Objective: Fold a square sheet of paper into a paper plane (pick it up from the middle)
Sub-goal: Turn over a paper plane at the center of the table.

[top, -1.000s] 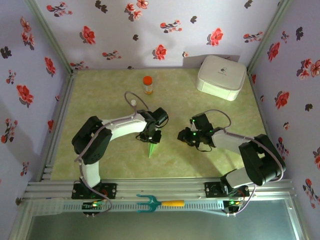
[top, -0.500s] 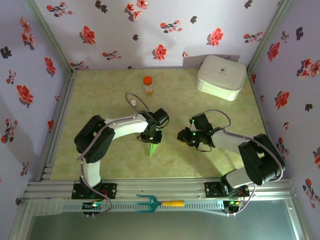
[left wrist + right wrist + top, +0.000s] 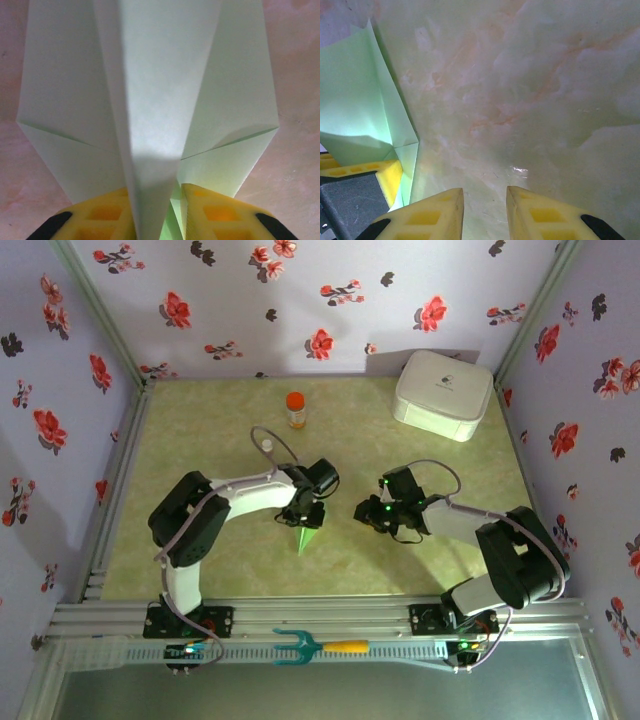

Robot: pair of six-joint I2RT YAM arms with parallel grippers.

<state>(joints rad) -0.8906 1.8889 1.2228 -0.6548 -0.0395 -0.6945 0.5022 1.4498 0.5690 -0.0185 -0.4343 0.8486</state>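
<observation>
My left pincer (image 3: 155, 200) straddles the ridge of the paper plane (image 3: 155, 75), seemingly to steady it, grip I cannot tell; my right pincer (image 3: 484, 192) hovers slightly open, empty.

The paper plane (image 3: 150, 75) was seen spread on the marbled table (image 3: 300, 165), its centre ridge set between the yellow fingers (image 3: 100, 217) of the left gripper (image 3: 155, 195), with a slim gap shown beside the right finger.

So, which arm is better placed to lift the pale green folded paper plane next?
Left. The left gripper straddles the centre ridge of the pale green paper plane; the right gripper is off to its side, open over marbled tabletop.
</observation>
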